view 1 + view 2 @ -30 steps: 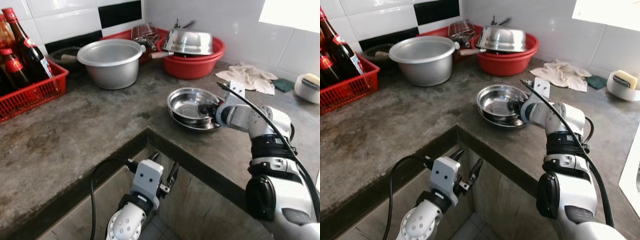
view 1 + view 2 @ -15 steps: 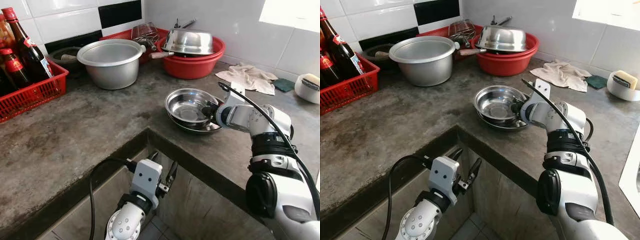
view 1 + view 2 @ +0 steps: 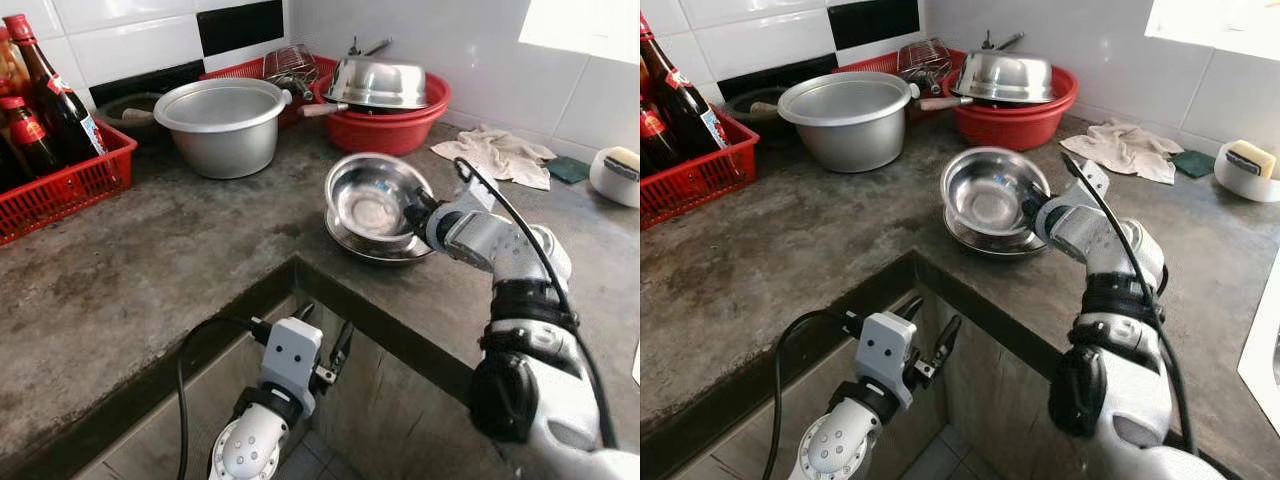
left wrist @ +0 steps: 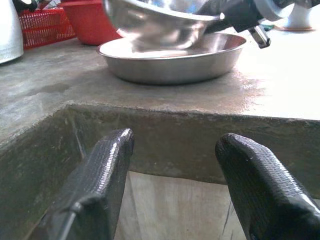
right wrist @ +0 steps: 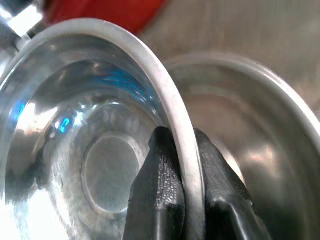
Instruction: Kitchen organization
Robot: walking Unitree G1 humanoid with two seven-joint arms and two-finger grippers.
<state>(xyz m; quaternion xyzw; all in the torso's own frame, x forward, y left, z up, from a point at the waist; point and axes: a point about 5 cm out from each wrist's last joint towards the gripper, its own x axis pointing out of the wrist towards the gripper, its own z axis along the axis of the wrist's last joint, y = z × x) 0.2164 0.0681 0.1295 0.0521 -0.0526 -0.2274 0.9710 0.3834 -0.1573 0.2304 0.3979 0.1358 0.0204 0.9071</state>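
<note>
Right pincer (image 3: pixel 1032 207) gripping one of two steel bowls (image 3: pixel 985 188)

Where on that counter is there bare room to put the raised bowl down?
The right gripper pinches the steel bowl above a plate. Bare counter lies between the red crate and plate. The back, by pot and red basin, is crowded.

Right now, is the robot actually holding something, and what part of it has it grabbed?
Yes. The right gripper pinches the rim of the upper steel bowl, tilted above a steel dish on the counter. The left gripper holds nothing.
</note>
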